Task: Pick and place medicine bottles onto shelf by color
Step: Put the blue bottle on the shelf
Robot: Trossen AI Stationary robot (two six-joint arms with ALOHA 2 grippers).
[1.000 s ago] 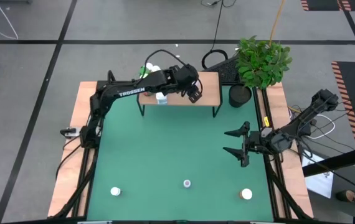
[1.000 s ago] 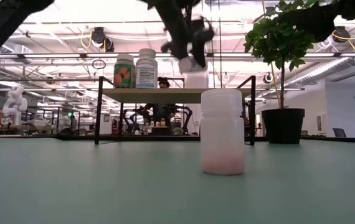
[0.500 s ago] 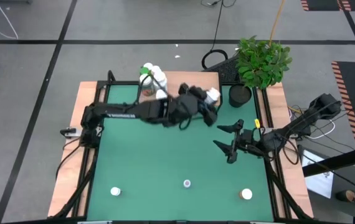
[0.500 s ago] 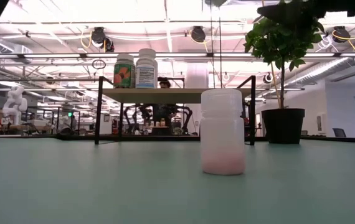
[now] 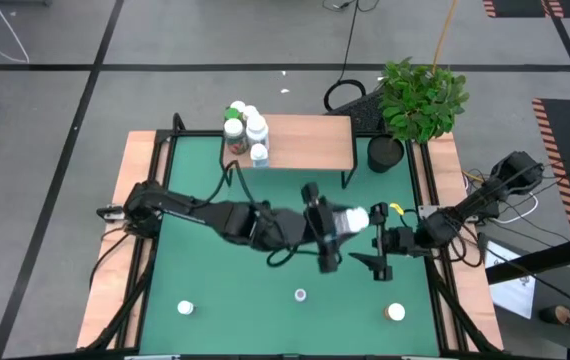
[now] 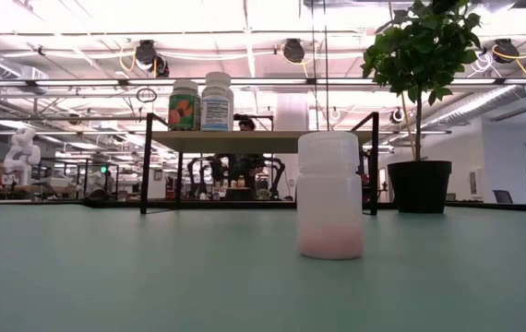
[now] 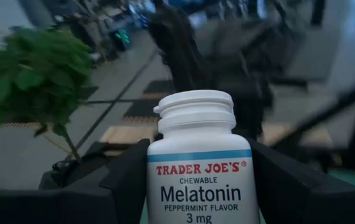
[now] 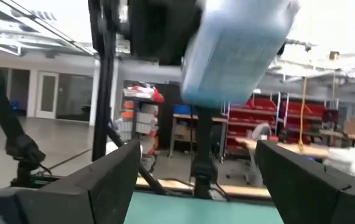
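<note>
My left gripper [image 5: 348,222] hangs over the middle right of the green mat, shut on a white medicine bottle [image 7: 199,180] with a blue-striped label. Just right of it, my right gripper [image 5: 377,243] stands open, with nothing between its fingers [image 8: 115,180]. The shelf [image 5: 310,145] stands at the mat's far edge. Several bottles [image 5: 245,125] stand upright at its left end. Three more bottles stand on the mat near its front edge: one at the left [image 5: 185,308], one in the middle [image 5: 300,295] and one at the right [image 5: 396,312]. Neither gripper shows in the low view. My left gripper pinches the bottle's body between its two fingers [image 7: 124,180], one on each side of the label [image 7: 156,186], below the cap. The fingers come almost level from the table's left. The bottle is lifted clear of the mat and tilted.
A potted plant [image 5: 420,100] with a black pot [image 5: 385,153] stands at the far right, beside the shelf. Wooden boards [image 5: 115,260] run along the mat's sides. The mat's left half [image 5: 215,280] is green, with a bottle near its front edge.
My left gripper has swung from above the shelf toward the table's near and right edges, carrying the white bottle out over the mat, and has tipped up toward level. My right gripper has turned and tipped upward, staying open.
</note>
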